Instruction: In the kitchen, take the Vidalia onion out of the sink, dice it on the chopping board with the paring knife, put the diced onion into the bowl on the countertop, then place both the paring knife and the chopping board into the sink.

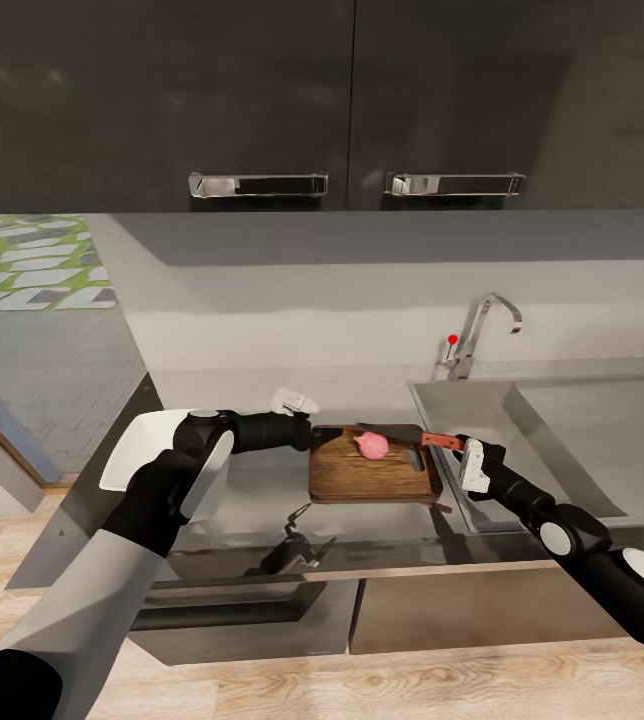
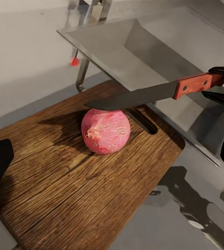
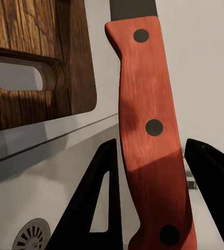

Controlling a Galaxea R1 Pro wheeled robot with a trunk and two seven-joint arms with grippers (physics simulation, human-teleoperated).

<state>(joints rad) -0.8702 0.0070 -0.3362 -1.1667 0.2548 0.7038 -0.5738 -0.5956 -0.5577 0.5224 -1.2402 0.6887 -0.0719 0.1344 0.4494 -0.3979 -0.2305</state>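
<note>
From the head camera, the onion (image 1: 372, 445) sat whole on the board (image 1: 374, 472). The left wrist view showed the knife (image 2: 159, 92) above it (round and smooth, likely to roll). In the right wrist view the right hand (image 3: 151, 172) clamped the stiff handle; I couldn't tell the left hand's (image 1: 298, 402) opening.
</note>
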